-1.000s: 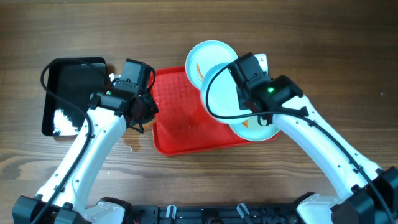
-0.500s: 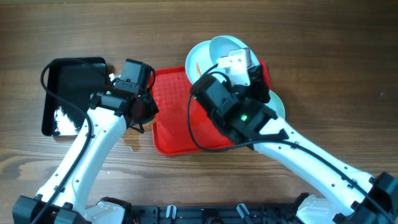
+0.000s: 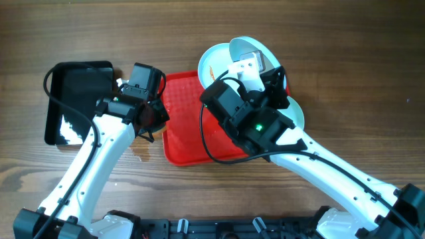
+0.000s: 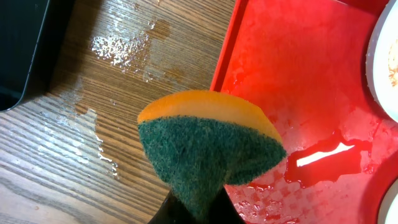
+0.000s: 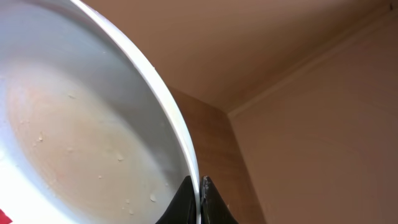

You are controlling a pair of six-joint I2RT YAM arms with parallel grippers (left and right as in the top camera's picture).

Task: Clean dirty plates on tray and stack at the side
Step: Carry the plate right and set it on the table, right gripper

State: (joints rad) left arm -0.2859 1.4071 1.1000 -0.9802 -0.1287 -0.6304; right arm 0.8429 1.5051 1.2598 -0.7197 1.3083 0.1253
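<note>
Plates: near plate [image 3: 297,114] lies flat at the right edge of the tray [image 3: 182,143]. Left gripper [image 4: 196,214] clamped on green-orange sponge [image 4: 208,146] above tray's left rim; the wrist view shows puddles there. Right gripper [image 5: 200,194] pinches rim of tilted plate [image 5: 74,143]. Smeared plate [image 3: 212,60] just left of it, far edge.

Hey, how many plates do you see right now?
3. One smeared plate at the red tray's far edge; one tilted plate held in the right hand; one plate at the tray's right edge, mostly under the right arm, which may hide more.
</note>
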